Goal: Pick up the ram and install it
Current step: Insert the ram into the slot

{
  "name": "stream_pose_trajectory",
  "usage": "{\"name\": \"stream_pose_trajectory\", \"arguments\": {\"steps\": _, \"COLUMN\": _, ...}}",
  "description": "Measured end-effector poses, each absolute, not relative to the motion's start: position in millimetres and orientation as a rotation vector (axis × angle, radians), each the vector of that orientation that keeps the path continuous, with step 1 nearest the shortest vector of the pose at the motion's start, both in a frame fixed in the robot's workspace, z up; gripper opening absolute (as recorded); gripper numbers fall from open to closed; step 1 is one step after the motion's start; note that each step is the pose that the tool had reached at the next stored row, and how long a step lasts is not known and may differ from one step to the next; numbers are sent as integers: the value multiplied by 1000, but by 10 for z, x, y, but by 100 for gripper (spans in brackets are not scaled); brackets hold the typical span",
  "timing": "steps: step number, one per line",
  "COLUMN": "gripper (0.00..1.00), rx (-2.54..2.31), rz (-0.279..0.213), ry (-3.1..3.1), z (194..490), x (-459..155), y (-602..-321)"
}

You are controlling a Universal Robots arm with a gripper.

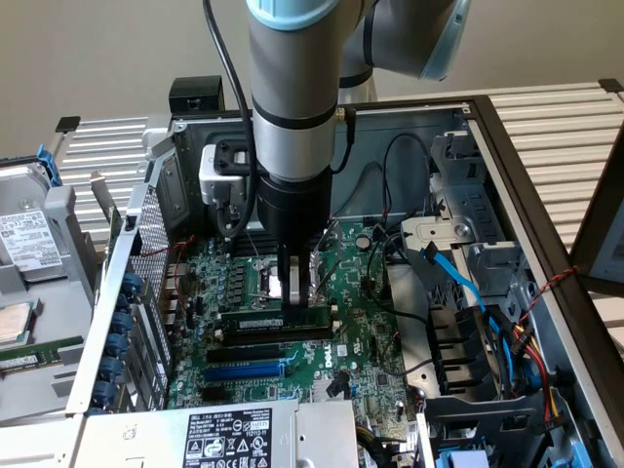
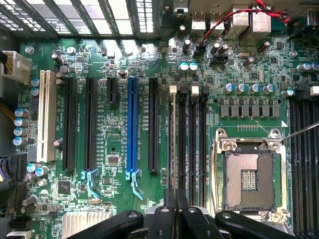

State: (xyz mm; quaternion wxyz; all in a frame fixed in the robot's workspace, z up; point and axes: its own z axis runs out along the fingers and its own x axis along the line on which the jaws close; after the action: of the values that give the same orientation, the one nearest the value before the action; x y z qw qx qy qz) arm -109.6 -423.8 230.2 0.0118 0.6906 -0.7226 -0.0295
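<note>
Dark-green ram (image 1: 276, 323), a long narrow circuit stick with black chips and a white label, stands on edge on the green motherboard (image 1: 375, 336), probably light, stiff yet brittle, its top edge pinched near mid-length by the black gripper (image 1: 295, 297), fingers set narrow

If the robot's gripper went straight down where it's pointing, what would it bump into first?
The ram, the green stick just under it; the gripper looks closed on its top edge. Below that comes the memory slot on the motherboard, though depth is hard to judge.
</note>
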Motion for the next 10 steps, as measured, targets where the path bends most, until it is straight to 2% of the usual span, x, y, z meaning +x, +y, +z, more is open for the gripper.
{"name": "stream_pose_trajectory", "arguments": {"steps": 10, "gripper": 12, "rx": 2156, "rz": -93, "ry": -2251, "z": 2302, "x": -1098, "y": -4235}}
